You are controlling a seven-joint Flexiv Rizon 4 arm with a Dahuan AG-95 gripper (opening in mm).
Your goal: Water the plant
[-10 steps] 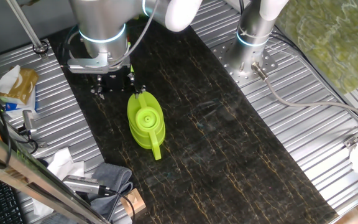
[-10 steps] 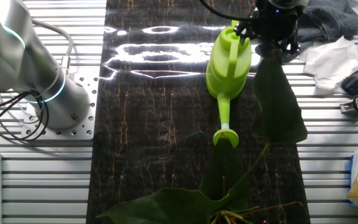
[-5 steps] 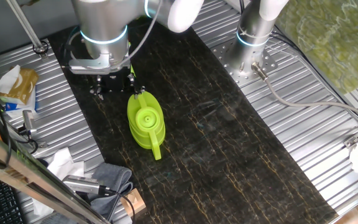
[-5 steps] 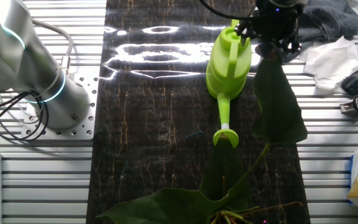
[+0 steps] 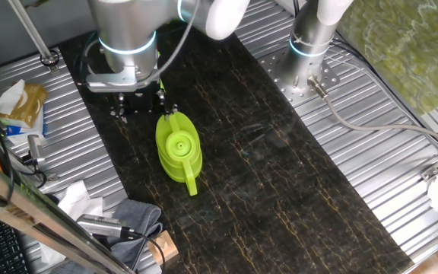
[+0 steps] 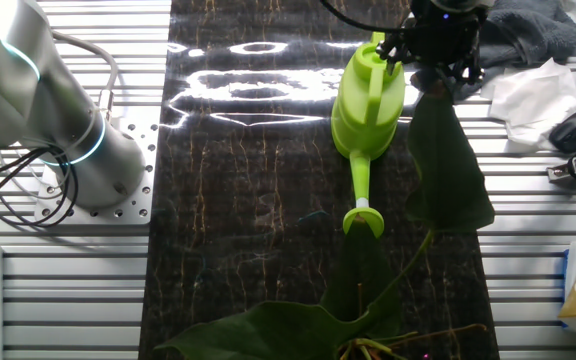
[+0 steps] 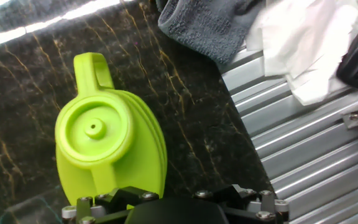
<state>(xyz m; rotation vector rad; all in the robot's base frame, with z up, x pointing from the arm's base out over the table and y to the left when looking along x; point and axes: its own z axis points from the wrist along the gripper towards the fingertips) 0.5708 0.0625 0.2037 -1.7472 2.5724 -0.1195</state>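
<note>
While the arm hangs over the far left of the dark marbled tabletop, its claw is held high at about ten o'clock from the lime-green watering can, close beside the can; its fingers are spread. Moving right in that fixed view, the can stands upright with its handle toward six o'clock. Seen from the other side, the claw is at two o'clock of the can, and the spout runs down toward the plant, whose broad dark leaves fill the lower middle; its pot is out of frame. Along the fingers, the can lies left, with a grey cloth and white cloth to the right.
</note>
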